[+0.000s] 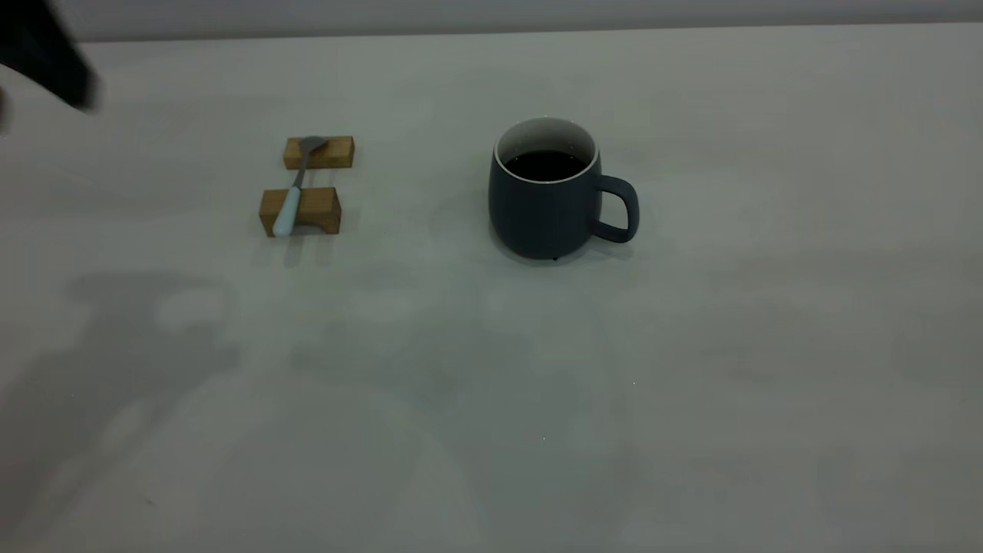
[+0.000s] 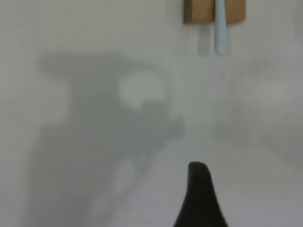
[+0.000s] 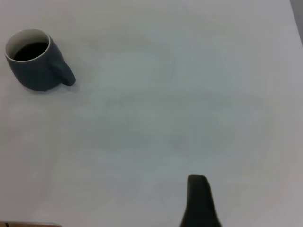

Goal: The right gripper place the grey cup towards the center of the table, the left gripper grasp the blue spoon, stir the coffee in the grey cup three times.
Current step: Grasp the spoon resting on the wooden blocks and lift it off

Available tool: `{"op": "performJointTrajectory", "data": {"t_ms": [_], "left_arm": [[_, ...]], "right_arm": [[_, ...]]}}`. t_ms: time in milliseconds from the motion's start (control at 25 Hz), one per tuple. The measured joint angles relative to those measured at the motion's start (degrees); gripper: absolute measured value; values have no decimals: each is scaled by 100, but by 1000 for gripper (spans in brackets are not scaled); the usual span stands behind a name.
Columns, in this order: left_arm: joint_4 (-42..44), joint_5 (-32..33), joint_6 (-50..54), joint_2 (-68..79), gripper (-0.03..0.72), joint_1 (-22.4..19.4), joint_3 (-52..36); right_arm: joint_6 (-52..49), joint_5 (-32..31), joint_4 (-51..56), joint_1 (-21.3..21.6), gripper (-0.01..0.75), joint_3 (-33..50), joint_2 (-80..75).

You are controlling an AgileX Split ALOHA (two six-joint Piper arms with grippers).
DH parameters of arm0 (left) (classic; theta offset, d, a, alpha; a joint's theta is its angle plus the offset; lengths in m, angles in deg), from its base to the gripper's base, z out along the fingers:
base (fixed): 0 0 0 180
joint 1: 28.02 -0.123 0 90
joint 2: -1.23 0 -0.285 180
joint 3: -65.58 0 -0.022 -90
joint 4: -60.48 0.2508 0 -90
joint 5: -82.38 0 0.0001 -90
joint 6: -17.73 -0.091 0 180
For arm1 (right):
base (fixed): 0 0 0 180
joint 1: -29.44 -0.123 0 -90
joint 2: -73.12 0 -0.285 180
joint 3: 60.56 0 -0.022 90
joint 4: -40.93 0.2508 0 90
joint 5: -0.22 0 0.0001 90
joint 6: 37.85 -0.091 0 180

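The near part of the table (image 1: pixel 491 430) is a plain off-white, matte surface carrying only soft grey shadows and a few tiny specks.

Farther back, near the middle, stands the grey cup (image 1: pixel 547 201). It is a rounded, dark slate-grey mug with a matte skin, a white rim and white inner wall, and a loop handle pointing to the right. It sits upright, with nothing touching it. Inside, the coffee (image 1: pixel 546 164) is nearly black, with a round, flat surface well below the rim.

Well apart to the left lies the blue spoon (image 1: pixel 296 189). Its pale blue handle rests on the nearer wooden block (image 1: pixel 301 210), the handle end jutting out over that block's near edge. Its grey metal neck bridges the gap and its bowl rests on the farther wooden block (image 1: pixel 319 152).

The left gripper (image 2: pixel 200 198) shows only as one dark finger in its wrist view, above the table on the near side of the spoon; how far its fingers are parted I cannot tell. The right gripper (image 3: pixel 200 203) likewise shows one dark finger, well apart from the cup, its opening not discernible. Neither holds anything visible.

At the far left edge, a dark blurred arm part (image 1: pixel 46 54) enters the exterior view.
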Motion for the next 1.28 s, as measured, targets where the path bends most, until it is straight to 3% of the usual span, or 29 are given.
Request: {"op": "performJointTrajectory", "data": {"t_ms": [240, 480, 1280], "left_arm": [[-53, -269, 34, 1849, 612, 295, 794], [-65, -316, -107, 2901, 613, 319, 1632], [-71, -202, -472, 4780, 567, 491, 3204]], "right_arm": [[0, 0, 0, 0, 582, 0, 0], [0, 0, 0, 0, 582, 0, 0], [0, 0, 0, 0, 582, 0, 0]]}}
